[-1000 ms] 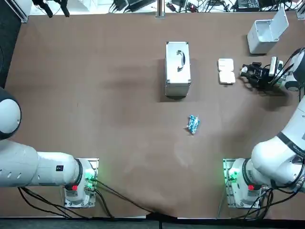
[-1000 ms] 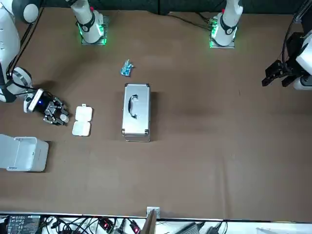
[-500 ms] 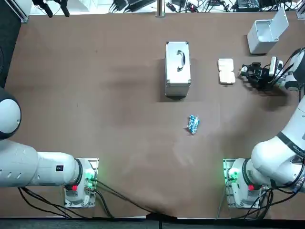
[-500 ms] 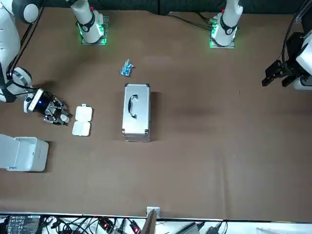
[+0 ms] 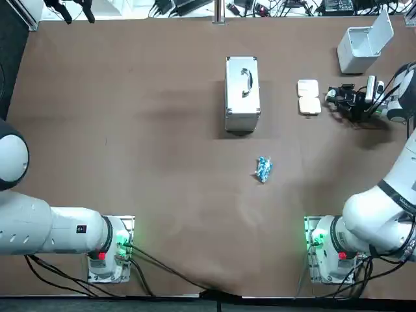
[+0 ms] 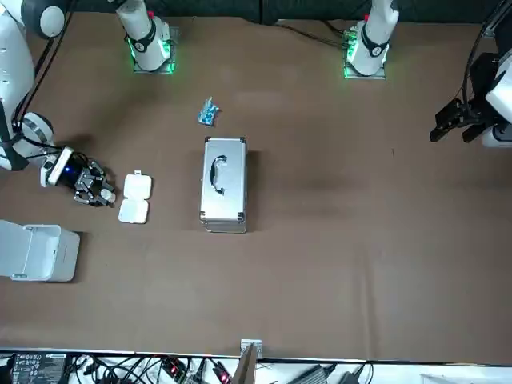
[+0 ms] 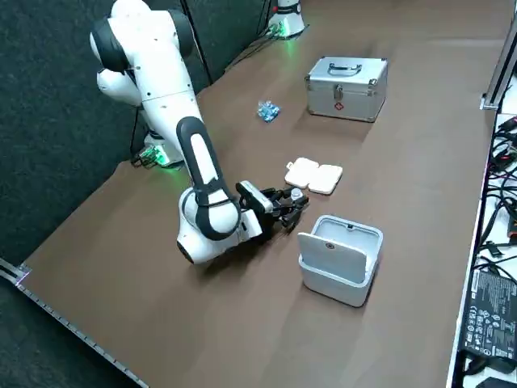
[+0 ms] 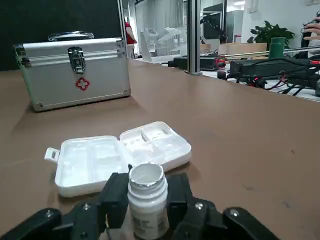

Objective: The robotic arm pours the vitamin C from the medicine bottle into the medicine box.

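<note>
The white medicine bottle (image 8: 146,197) stands upright with its mouth uncapped, held between my right gripper's black fingers (image 8: 116,192). My right gripper (image 5: 338,99) is low over the table at the far right, shut on the bottle (image 7: 296,194). Just beyond the bottle lies the white medicine box (image 8: 120,155), lid open flat, its compartments facing up. In the top view the medicine box (image 5: 309,97) sits a short way left of the gripper; the two do not touch. The front view shows the gripper (image 6: 100,192) beside the box (image 6: 134,198).
A silver first-aid case (image 5: 242,94) with a handle stands mid-table, left of the medicine box. A small blue packet (image 5: 262,169) lies nearer the bases. A white bin with a raised lid (image 5: 361,45) sits in the far right corner, close behind the gripper.
My right gripper with the bottle has crept slightly toward the medicine box and the table's far side. Nothing else has moved.
</note>
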